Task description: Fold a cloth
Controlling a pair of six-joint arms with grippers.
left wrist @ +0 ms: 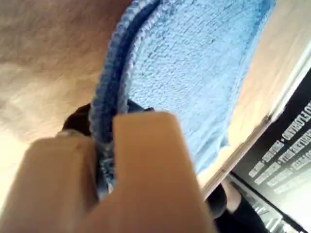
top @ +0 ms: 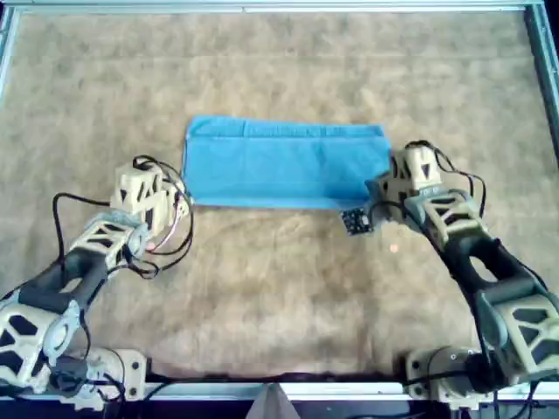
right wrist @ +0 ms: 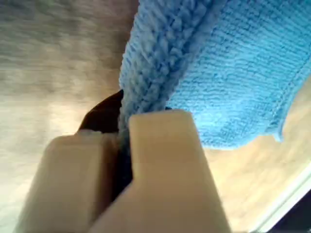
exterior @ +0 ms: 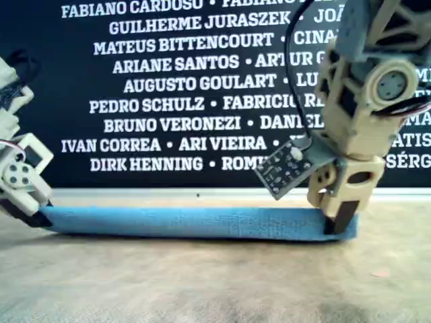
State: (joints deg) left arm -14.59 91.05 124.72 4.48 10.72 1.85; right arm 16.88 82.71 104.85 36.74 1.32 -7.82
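The cloth lies on the bench, a brown surface with a felt-like look. In the overhead view it is a light blue rectangle, wider than it is deep, a little above the middle of the picture. It is folded once: both wrist views show two layers of ribbed fabric one on the other at the edge. In the exterior view the cloth shows as a low blue band that goes almost across the whole bench, in front of a black wall with white names.

The left tool is at the lower left corner of the cloth in the overhead view. In the left wrist view its beige fingers are clenched on the doubled edge of the cloth.

The right tool is at the lower right corner of the cloth in the overhead view. In the right wrist view its fingers are pressed together on the thick folded edge of the cloth. In the exterior view this tool comes down on the right end of the band, and a small dark circuit board hangs tilted beside it.
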